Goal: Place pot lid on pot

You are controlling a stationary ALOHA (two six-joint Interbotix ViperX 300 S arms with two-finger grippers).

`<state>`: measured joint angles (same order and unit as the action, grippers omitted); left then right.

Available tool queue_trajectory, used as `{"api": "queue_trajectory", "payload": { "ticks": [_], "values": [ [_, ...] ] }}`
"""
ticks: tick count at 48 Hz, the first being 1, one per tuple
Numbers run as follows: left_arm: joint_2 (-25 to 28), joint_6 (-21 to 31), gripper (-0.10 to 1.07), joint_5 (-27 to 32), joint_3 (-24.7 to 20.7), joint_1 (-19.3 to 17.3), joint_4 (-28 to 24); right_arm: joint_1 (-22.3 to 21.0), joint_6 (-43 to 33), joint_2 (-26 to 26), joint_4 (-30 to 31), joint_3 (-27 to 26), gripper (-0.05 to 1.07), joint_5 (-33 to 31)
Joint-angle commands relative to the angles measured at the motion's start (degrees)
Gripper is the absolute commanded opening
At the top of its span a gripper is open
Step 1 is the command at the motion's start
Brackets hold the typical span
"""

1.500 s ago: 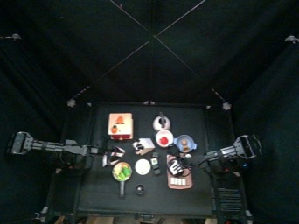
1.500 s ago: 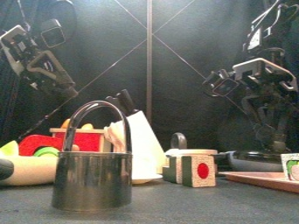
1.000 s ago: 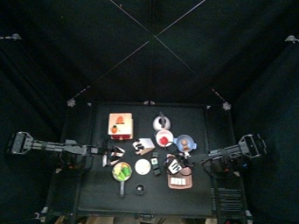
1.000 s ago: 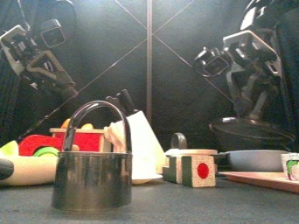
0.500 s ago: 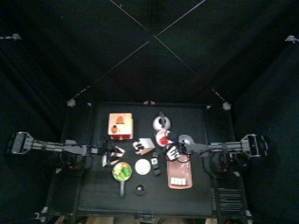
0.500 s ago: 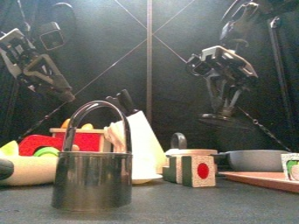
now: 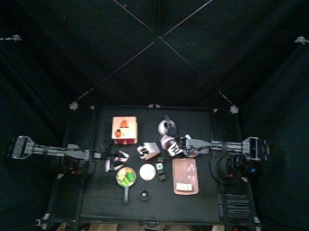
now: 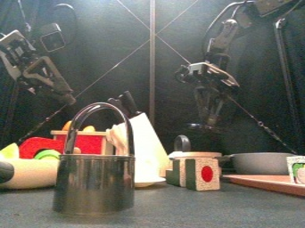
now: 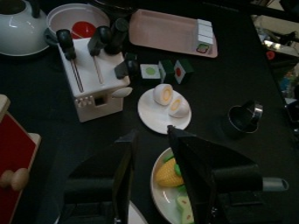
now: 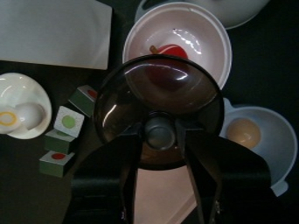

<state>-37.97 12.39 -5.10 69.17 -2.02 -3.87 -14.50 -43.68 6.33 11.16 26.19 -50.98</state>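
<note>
My right gripper [image 10: 158, 133] is shut on the knob of a dark glass pot lid [image 10: 163, 87]. It holds the lid in the air over a pink bowl [image 10: 176, 35] near the table's middle [image 7: 171, 144]. In the front view it hangs high, right of centre [image 8: 205, 111]. The steel pot [image 8: 95, 183] with an arched handle stands at the table's front edge, far from the lid, and also shows in the left wrist view [image 9: 246, 116]. My left gripper [image 9: 158, 156] is open and empty above a frying pan of corn and greens [image 9: 176, 179], at the table's left [image 7: 115, 162].
A white knife block [image 9: 93, 74], a plate with eggs [image 9: 163, 107], picture cubes [image 10: 68, 124], a pink tray [image 9: 170, 31], a grey bowl [image 10: 247, 131] and a white kettle [image 9: 24, 26] crowd the table. A red box [image 7: 125, 127] stands at the back left.
My right arm has swung from the table's right side toward the middle, carrying the lid over the pink bowl. The left arm has hardly moved.
</note>
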Motion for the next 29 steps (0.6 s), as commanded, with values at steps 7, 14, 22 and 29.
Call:
{"api": "queue_trajectory", "payload": {
  "ticks": [7,14,22,29],
  "values": [
    [0.18,-0.09,0.75,-0.26,-0.62,-0.18,0.09,-3.78,4.13,-1.85,-0.7,-3.78,0.71,0.18],
    [0.09,-0.09,0.75,-0.26,-0.62,-0.18,0.09,-5.54,7.29,-4.13,-1.85,-5.1,0.71,0.18],
    [0.18,-0.09,0.75,-0.26,-0.44,-0.18,0.09,-6.68,9.49,-5.98,-2.64,-5.98,0.71,-0.09],
    [0.18,-0.09,0.75,-0.26,-0.35,-0.18,0.09,-7.29,11.69,-7.12,-3.43,-6.15,0.71,-0.09]
  ]
}}
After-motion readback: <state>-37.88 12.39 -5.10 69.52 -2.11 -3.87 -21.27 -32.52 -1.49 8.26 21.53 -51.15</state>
